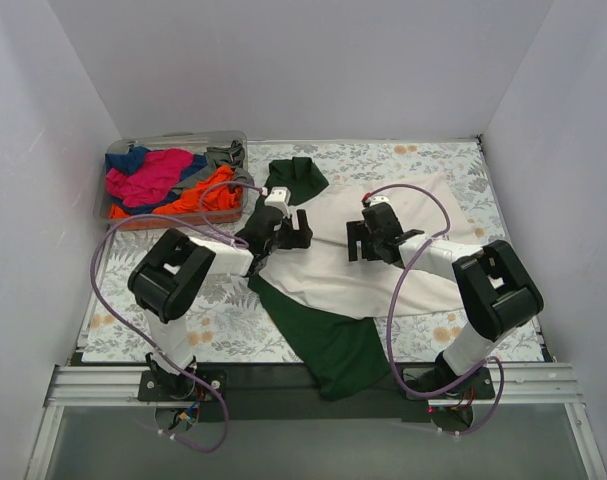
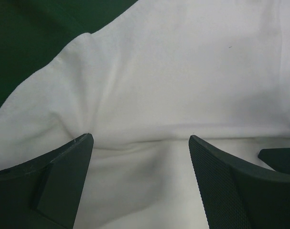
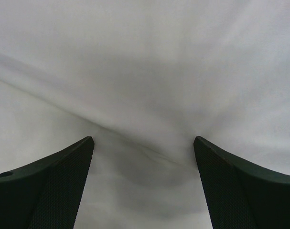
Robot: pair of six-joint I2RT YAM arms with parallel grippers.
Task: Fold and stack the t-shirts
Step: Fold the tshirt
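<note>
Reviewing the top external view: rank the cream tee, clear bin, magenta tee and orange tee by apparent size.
1. cream tee, spread out flat, largest.
2. clear bin.
3. magenta tee and orange tee: both crumpled and partly buried in the bin, too alike to rank.

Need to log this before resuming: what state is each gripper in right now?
Left gripper: open, over the cream t-shirt, holding nothing.
Right gripper: open, over the same shirt, holding nothing.

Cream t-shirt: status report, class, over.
Left gripper open, right gripper open, both over cloth. Large cream t-shirt with dark green sleeves spread out, unfolded. Nothing obstructing.
</note>
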